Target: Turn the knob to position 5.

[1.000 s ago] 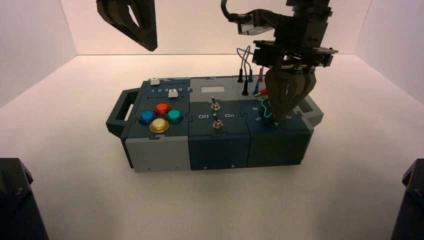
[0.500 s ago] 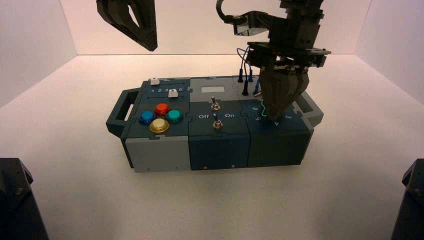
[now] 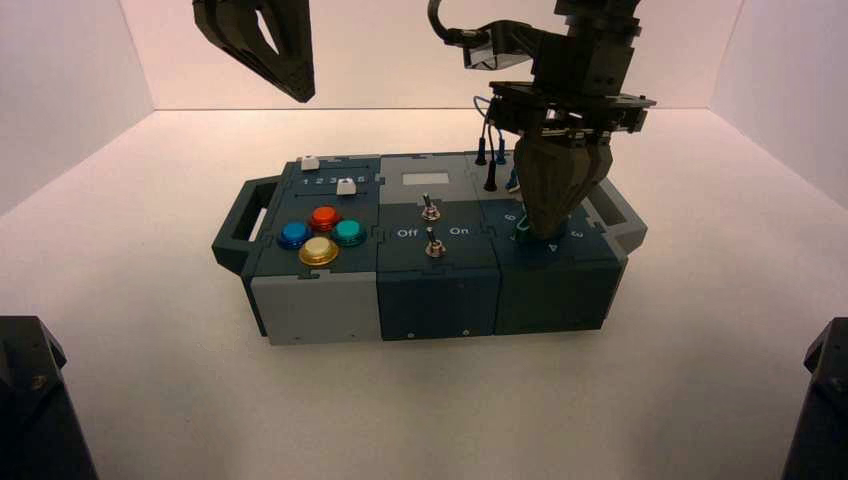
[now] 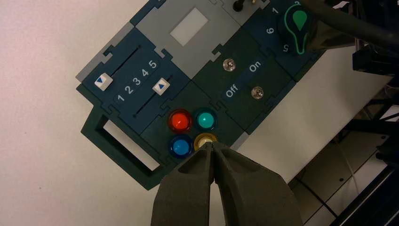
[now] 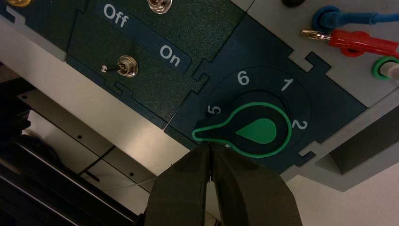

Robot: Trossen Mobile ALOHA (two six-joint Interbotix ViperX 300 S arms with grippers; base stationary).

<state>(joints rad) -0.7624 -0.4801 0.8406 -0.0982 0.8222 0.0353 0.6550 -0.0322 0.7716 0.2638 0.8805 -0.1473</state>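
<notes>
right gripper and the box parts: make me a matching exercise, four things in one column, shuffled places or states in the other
1. right gripper
2. green-outlined teardrop pointer knob
3. round glossy red push button
4. left gripper

A. beyond the box's far left part, raised
B. among the coloured buttons on the box's left
C. over the box's right part, fingers together
D. tip between the 5 and the near edge

Pairs: 1-C, 2-D, 3-B, 4-A

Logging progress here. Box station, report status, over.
Right hand shut, by knob tip. Left hand shut, idle, raised at left. Knob points between 4 and 5. Nothing visible between its tip and 5.
</notes>
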